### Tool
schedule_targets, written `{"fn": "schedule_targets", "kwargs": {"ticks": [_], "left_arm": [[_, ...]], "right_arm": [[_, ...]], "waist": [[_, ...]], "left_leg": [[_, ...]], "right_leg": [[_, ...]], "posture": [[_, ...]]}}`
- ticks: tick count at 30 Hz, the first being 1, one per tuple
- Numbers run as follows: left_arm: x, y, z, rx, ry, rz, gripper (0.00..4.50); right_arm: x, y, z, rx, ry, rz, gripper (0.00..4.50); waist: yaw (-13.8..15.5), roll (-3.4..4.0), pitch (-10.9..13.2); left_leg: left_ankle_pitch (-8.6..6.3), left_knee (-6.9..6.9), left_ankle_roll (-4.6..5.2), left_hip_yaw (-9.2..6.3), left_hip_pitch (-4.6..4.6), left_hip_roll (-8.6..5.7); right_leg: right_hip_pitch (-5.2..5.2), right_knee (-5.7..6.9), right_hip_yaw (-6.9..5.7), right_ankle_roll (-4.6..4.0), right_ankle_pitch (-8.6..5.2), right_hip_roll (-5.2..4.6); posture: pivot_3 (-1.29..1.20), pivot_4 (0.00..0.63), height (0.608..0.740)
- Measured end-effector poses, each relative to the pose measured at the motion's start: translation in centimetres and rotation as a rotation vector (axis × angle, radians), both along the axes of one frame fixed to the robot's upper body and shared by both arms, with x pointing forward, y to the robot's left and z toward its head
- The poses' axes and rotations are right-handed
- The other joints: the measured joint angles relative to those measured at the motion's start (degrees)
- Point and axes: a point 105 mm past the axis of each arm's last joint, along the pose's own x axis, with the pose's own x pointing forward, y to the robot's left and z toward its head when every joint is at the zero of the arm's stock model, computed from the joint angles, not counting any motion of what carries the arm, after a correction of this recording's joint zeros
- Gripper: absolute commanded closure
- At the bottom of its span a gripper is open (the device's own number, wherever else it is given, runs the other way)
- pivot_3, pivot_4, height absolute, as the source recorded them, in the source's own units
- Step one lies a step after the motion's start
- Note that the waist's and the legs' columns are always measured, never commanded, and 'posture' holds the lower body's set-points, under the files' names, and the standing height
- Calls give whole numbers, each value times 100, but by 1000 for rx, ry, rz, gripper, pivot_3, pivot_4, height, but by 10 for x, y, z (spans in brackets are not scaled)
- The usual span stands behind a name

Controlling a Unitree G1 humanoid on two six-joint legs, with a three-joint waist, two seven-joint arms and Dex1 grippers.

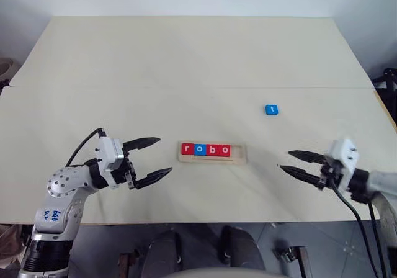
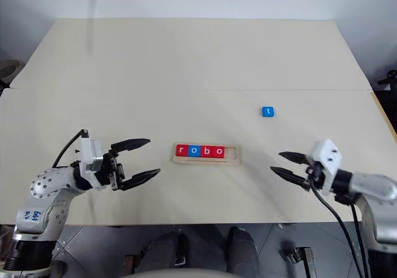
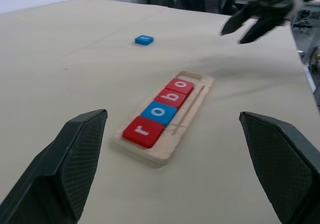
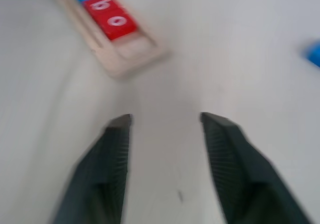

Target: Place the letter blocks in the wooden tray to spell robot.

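Note:
The wooden tray (image 1: pixel 242 156) lies at the middle of the table with several letter blocks (image 1: pixel 206 149) in it reading r, o, b, o: red, blue, red, red. Its right end slot is bare. A blue block with a t (image 1: pixel 271 110) lies alone on the table, behind and to the right of the tray. My left gripper (image 1: pixel 157 157) hovers open to the left of the tray, holding nothing. My right gripper (image 1: pixel 285 160) is open and empty to the right of the tray, its fingers pointing toward it.
The pale table (image 1: pixel 186 61) has a seam running across it behind the tray. Its front edge passes just below both grippers. Dark gear (image 1: pixel 388 79) stands off the table's right side.

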Motion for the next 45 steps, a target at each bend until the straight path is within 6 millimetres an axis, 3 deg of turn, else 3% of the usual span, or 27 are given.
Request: {"fn": "schedule_targets", "kwargs": {"ticks": [3, 8, 12, 20, 25, 29, 32, 35, 42, 45], "left_arm": [[3, 3, -2, 0, 12, 0, 0], [7, 2, 1, 2, 3, -15, 0], [8, 2, 2, 3, 0, -18, 0], [8, 2, 1, -3, -3, 10, 0], [5, 1, 3, -5, -16, 29, 0], [1, -2, 4, -5, -23, 36, 0], [0, -3, 4, -6, -28, 42, 0], [-3, -5, 5, -8, -33, 44, 0], [-6, -6, 5, -8, -34, 49, 0], [-7, -5, 5, -6, -32, 55, 0]], "right_arm": [[-10, -11, -6, 8, -23, -81, 25], [1, -14, 2, 24, -93, -136, 25], [29, -4, 25, 80, -149, -149, 25], [101, 21, 50, 160, -1, -289, 25], [144, 30, 36, 186, 103, -472, 25], [165, 36, 19, 151, 158, -562, 25], [178, 43, 19, 165, 152, -589, 25], [187, 49, 20, 177, 137, -608, 628], [190, 48, 20, 167, 120, -650, 3004], [183, 50, 20, 167, 138, -644, 3030]], "waist": [[-33, 1, -1], [-79, 4, -3], [-61, 4, -3], [-60, 5, -3], [-62, 6, -3], [-71, 6, -2], [-115, 6, -3], [-176, 7, -3], [-207, 8, -4], [-198, 8, -4]], "left_leg": [[0, -1, 0, 0, 2, 1], [0, -1, 0, 4, 8, 1], [0, -1, 0, 2, 8, 2], [0, 1, -1, 4, -1, 3], [1, 1, -1, 7, -9, 2], [1, 0, -1, 10, -13, 2], [1, 0, -2, 11, -12, 3], [2, 0, -3, 10, -10, 3], [2, -1, -4, 10, -10, 4], [2, -1, -3, 9, -11, 4]], "right_leg": [[-1, 2, 0, 0, 0, 0], [-2, 9, 9, -1, 0, 1], [-5, 14, 9, -2, -1, 1], [-17, 21, 9, -6, -2, 0], [-23, 21, 9, -5, -2, 0], [-28, 21, 9, -5, -2, 0], [-27, 23, 9, -5, -2, 0], [-26, 26, 8, -5, -2, 0], [-27, 27, 10, -5, -2, 0], [-27, 26, 10, -5, -2, 0]], "posture": [[0, 150, 740], [0, 150, 740], [0, 150, 740], [0, 150, 740], [0, 150, 740], [0, 150, 740], [0, 150, 740], [0, 150, 740], [0, 150, 740], [0, 150, 740]]}}
